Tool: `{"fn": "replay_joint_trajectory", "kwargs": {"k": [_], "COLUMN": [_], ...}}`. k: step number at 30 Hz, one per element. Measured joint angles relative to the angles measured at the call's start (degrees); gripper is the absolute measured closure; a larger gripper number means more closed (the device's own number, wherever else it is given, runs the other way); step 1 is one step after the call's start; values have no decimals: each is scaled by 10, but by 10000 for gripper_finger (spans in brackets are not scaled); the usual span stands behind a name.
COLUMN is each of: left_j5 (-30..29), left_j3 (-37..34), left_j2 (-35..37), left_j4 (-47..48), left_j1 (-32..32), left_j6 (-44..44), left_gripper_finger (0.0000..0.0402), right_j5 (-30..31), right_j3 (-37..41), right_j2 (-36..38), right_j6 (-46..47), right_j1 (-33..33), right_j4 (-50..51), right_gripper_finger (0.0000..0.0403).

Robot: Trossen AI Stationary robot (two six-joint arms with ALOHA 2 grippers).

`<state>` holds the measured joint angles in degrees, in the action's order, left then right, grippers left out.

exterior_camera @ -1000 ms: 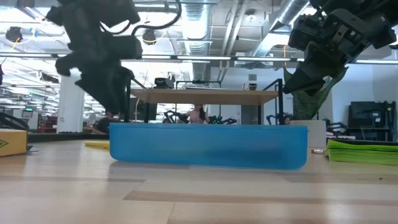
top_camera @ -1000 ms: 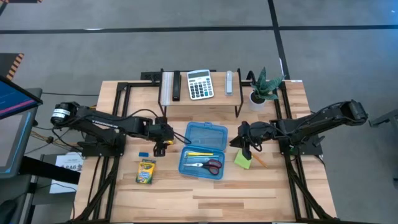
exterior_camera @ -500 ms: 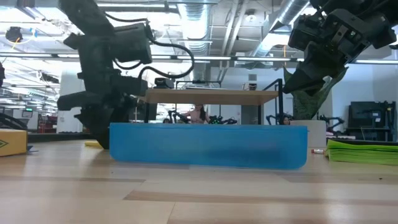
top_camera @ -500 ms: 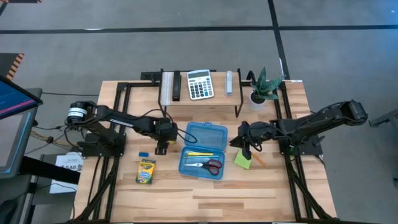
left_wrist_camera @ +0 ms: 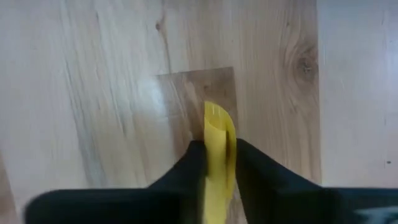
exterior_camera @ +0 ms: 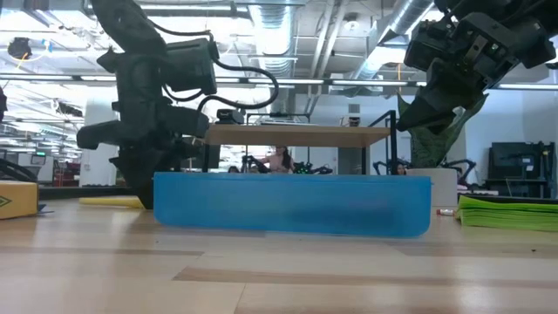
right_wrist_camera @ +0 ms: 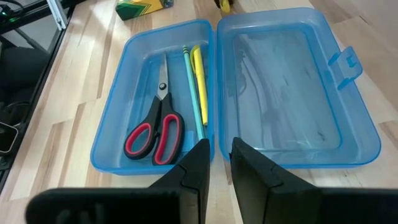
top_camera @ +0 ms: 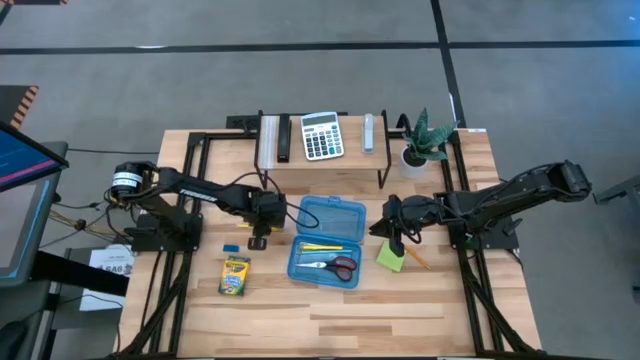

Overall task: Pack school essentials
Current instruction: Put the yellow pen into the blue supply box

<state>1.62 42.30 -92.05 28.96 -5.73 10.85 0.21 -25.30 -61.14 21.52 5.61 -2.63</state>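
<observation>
From above, I see my left gripper down on the table, just left of the open blue box. The box has the red scissors and a yellow pencil in its front half; its lid half is bare. The crayon box and the little blue eraser lie near my left gripper, toward the front. The green sticky pad and an orange pencil lie by my right gripper, which waits above them.

From table height, I see my left gripper low behind the box's left end. A yellow stick lies flat on the wood there.

My left wrist camera shows it best. The two dark fingers are squeezed tight on a yellow thing, maybe a marker or fat pencil. It pokes out past the tips, over the wood.

My right wrist camera looks into the box. The fingers sit close, a small gap between, holding nothing.

To do this well, I think I should lift straight up first, so the yellow thing does not drag. Then I move over the box's front half and go low before I let go. It should not swing much, since I hold it near its middle.
</observation>
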Motion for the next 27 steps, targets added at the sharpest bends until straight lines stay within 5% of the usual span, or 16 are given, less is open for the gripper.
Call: {"fn": "replay_joint_trajectory", "kwargs": {"k": [3,27], "left_j5": [4,-4], "left_j3": [0,21], "left_j2": [1,41], "left_j4": [2,49], "left_j1": [-1,20], "left_j6": [-3,-61], "left_gripper_finger": [387,396], "right_j5": [0,0], "right_j3": [0,0], "right_j2": [0,0], "right_j6": [-2,-6], "right_j1": [0,0], "right_j4": [0,0], "right_gripper_finger": [315,315]}}
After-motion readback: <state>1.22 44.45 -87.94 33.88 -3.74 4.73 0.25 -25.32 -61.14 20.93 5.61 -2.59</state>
